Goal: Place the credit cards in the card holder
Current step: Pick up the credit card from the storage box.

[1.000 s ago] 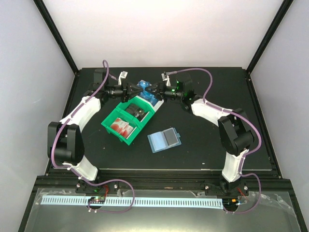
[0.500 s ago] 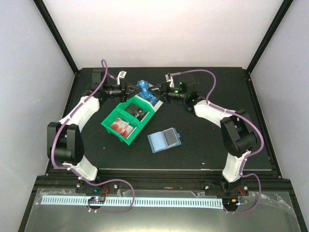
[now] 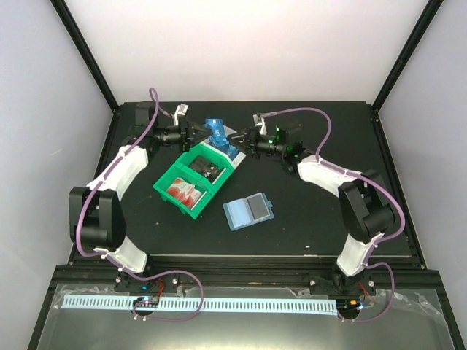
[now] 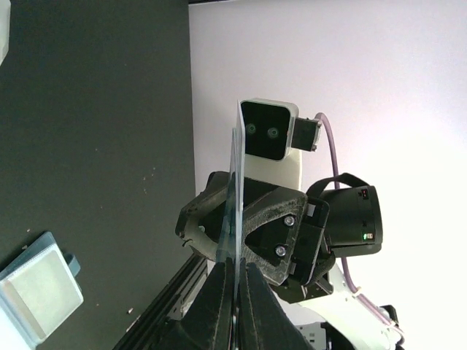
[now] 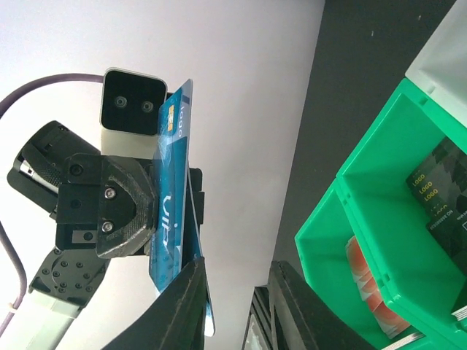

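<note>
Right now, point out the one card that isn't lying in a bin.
The blue card, held aloft, pinched in the left gripper. The red-and-white cards and the black cards lie in compartments of the green bin.

Blue credit card (image 5: 171, 211), white lettering; green bin (image 5: 379, 142) with red-and-white cards (image 3: 182, 192) and black cards (image 3: 210, 170); pale blue card holder (image 3: 248, 211)

A green two-compartment bin (image 3: 188, 210) sits on the black table (image 3: 306, 211). A white bin (image 3: 232, 154) stands just beyond the green bin's far end.
</note>
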Controlling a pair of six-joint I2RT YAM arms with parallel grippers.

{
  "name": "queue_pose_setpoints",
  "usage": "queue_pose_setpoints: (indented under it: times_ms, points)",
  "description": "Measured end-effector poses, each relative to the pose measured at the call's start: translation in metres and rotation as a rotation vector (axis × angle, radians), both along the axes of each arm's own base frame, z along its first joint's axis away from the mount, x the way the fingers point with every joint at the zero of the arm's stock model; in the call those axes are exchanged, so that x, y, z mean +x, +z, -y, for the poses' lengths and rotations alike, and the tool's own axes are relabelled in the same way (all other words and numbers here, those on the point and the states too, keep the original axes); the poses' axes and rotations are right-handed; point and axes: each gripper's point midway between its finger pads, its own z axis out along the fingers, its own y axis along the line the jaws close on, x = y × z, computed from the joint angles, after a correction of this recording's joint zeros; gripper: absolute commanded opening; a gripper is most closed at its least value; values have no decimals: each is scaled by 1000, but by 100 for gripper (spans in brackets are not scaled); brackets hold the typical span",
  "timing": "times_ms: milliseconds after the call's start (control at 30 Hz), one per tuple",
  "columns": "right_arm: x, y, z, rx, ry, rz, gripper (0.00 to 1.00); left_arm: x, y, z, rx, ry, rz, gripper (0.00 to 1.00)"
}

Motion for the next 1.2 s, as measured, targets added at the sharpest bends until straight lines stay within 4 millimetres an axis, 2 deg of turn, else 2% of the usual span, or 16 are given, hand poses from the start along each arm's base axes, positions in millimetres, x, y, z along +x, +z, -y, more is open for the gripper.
queue_pose_setpoints:
  times_ms: [233, 467, 667, 833, 967, 1200]
  points:
    - [-5, 7, -2, 16, 36, 19, 29, -3, 7, 1, -10, -12, 21, 2]
    - [-15, 27, -9, 98, 119, 37, 28, -8, 21, 3, -33, -47, 74, 2]
    - [-20, 48, -18, 151, 173, 61, 16, -14, 39, 3, -45, -64, 136, 2]
    - [-23, 62, -19, 183, 193, 68, 1, -16, 44, 4, -48, -71, 154, 2]
    - [-23, 69, -19, 205, 198, 63, 1, -16, 45, 4, -50, -72, 168, 2]
    - [-21, 70, -18, 212, 187, 30, 1, -15, 46, 3, -48, -70, 177, 5]
